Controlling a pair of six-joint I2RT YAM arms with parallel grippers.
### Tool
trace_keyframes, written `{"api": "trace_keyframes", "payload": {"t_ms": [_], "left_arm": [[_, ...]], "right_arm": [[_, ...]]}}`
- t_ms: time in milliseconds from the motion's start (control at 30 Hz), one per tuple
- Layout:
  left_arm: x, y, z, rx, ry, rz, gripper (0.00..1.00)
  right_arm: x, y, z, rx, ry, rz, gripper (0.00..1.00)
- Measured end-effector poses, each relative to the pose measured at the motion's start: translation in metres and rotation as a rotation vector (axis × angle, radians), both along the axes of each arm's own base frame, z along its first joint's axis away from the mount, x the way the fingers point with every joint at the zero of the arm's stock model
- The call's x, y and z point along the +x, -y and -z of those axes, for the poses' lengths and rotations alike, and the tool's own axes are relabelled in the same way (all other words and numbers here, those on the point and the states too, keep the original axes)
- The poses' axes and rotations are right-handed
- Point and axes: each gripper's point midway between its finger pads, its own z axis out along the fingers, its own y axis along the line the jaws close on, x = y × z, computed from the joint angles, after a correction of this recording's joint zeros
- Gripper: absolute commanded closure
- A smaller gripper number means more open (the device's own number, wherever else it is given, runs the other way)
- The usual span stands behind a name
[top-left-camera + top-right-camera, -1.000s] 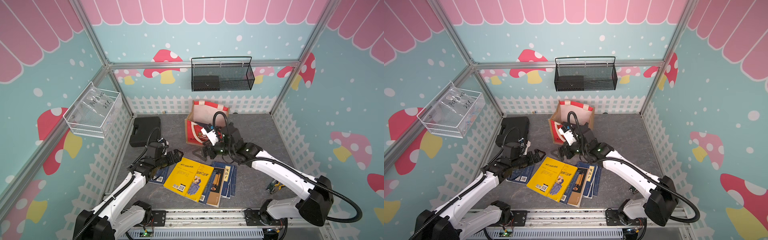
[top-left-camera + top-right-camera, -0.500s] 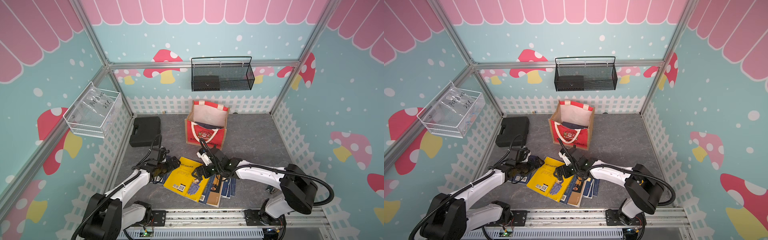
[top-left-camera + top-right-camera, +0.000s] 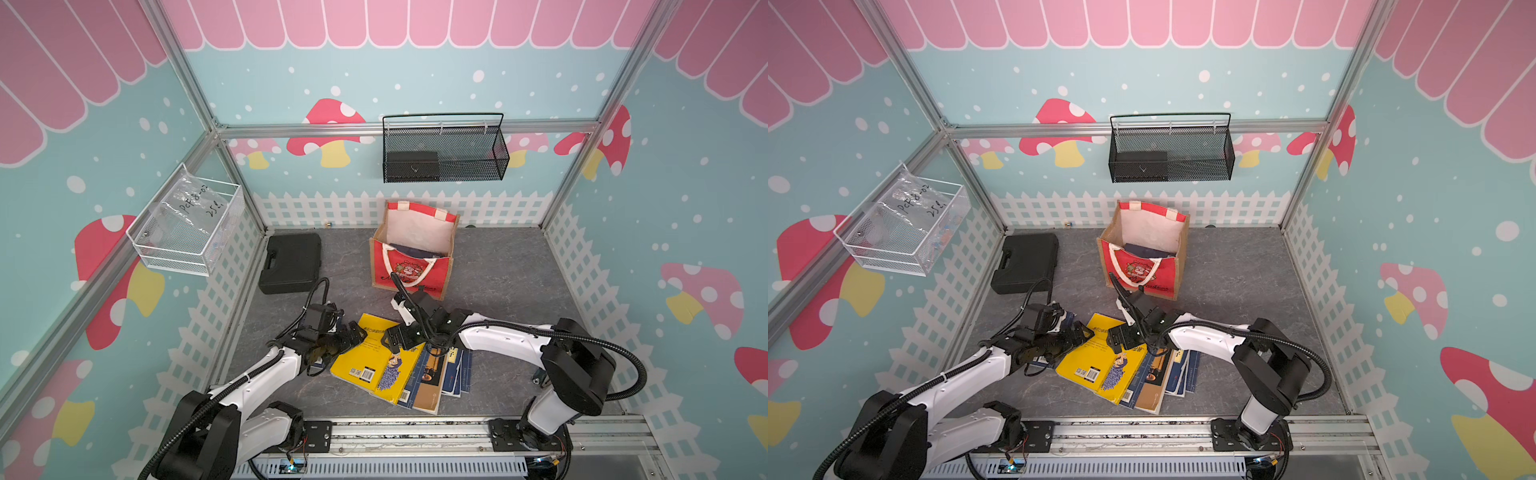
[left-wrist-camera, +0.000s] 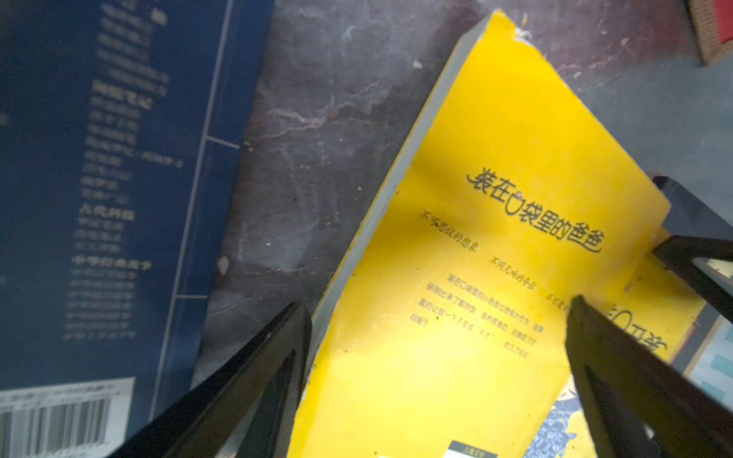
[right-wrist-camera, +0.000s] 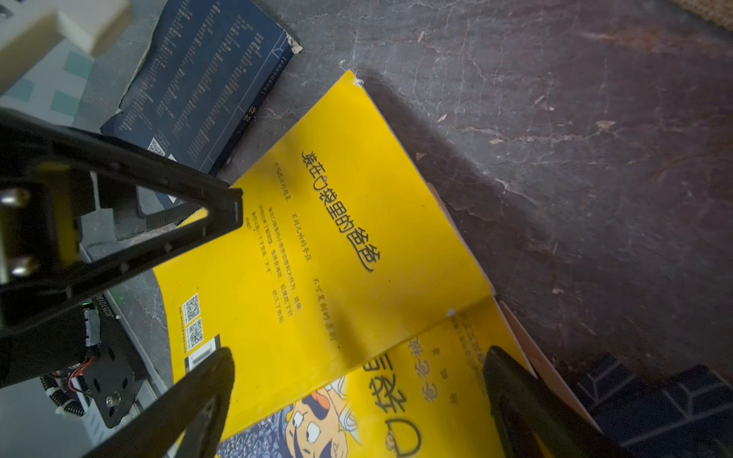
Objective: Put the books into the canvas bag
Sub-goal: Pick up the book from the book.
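Canvas bag (image 3: pixel 436 276) holds a dark blue book (image 3: pixel 417 252)

Off-task items around your workspace
You have a closed black plastic case (image 3: pixel 291 262) lying flat on the grey marbled floor (image 3: pixel 511 266), near the left wall. On the back wall hangs a black mesh basket (image 3: pixel 469 156) with a dark box (image 3: pixel 411 163) at its left end. On the left wall hangs a white wire basket (image 3: pixel 226 224) holding a clear bag (image 3: pixel 191 203) marked with handwriting.
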Motion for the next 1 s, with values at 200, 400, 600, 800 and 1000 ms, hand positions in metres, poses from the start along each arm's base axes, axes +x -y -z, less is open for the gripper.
{"api": "trace_keyframes", "payload": {"t_ms": [200,400,600,800,1000], "left_arm": [[0.001,0.017,-0.006,-0.048,0.021,0.014,0.01],[0.002,0.031,-0.005,-0.069,0.023,0.038,0.01],[0.005,0.034,0.002,-0.068,0.012,0.04,0.01],[0.007,0.036,0.002,-0.076,0.017,0.035,0.01],[0.01,0.041,0.003,-0.097,0.026,0.035,0.01]], "right_arm": [[0.011,-0.001,0.006,-0.013,-0.001,0.013,0.0],[0.025,0.011,0.008,-0.037,0.015,0.068,0.0],[0.042,0.026,0.014,-0.062,0.022,0.126,0.0],[0.043,0.022,0.041,-0.077,-0.027,0.1,0.03],[0.049,0.004,0.036,-0.007,-0.013,0.07,0.17]]}}
